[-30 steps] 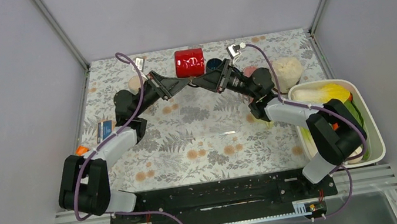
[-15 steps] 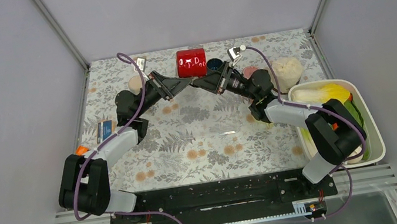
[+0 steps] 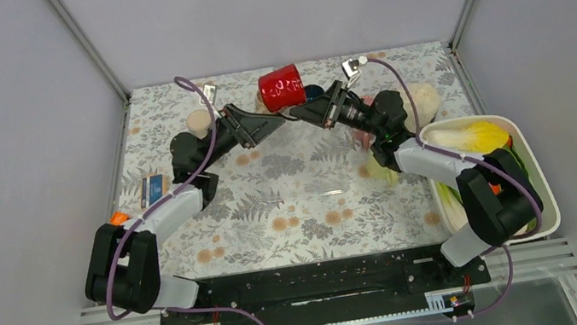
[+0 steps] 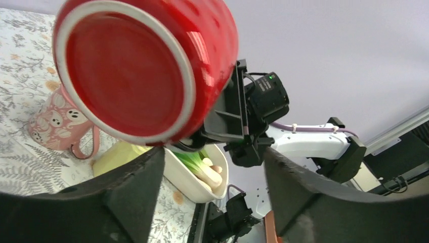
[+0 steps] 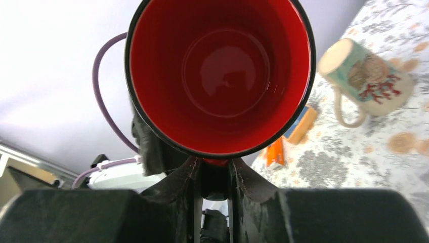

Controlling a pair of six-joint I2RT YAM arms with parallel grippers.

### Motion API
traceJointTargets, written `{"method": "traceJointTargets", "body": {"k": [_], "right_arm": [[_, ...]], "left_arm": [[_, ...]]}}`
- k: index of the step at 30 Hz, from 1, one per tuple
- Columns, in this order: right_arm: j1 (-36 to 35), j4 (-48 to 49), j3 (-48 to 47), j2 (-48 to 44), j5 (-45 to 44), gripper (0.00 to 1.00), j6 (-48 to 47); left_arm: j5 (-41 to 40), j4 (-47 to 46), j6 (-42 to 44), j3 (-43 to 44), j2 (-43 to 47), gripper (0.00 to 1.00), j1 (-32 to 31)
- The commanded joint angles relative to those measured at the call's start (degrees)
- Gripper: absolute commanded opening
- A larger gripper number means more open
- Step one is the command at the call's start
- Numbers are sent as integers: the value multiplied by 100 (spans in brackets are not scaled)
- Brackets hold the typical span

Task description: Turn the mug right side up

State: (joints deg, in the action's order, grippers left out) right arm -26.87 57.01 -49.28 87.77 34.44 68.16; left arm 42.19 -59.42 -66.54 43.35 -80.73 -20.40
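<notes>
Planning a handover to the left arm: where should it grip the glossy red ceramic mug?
Likely the round body near its base, approached base-first: the glossy red ceramic mug tilts, base facing the open left gripper; the right gripper pinches the handle.

both arms stretched far forward — left gripper (image 3: 274,125) spread wide, right gripper (image 3: 300,111) pinched on the mug (image 3: 281,88)

Floral table (image 3: 300,204), pink mug (image 4: 55,121), patterned mug (image 5: 364,71), white tub (image 3: 535,169)
</notes>
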Motion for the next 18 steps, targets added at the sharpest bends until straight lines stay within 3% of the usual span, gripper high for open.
{"method": "traceJointTargets", "body": {"k": [1, 4, 14, 18], "right_arm": [[228, -655, -600, -524, 167, 0, -1123], [308, -1052, -643, -621, 205, 0, -1597], [341, -3144, -969, -1065, -103, 0, -4317], [340, -3484, -821, -1377, -450, 0, -5246]], "left_arm": [[175, -367, 318, 161, 203, 88, -17], [183, -129, 474, 174, 257, 99, -7], [218, 707, 853, 355, 559, 99, 133], [283, 1166, 1091, 510, 729, 99, 353]]}}
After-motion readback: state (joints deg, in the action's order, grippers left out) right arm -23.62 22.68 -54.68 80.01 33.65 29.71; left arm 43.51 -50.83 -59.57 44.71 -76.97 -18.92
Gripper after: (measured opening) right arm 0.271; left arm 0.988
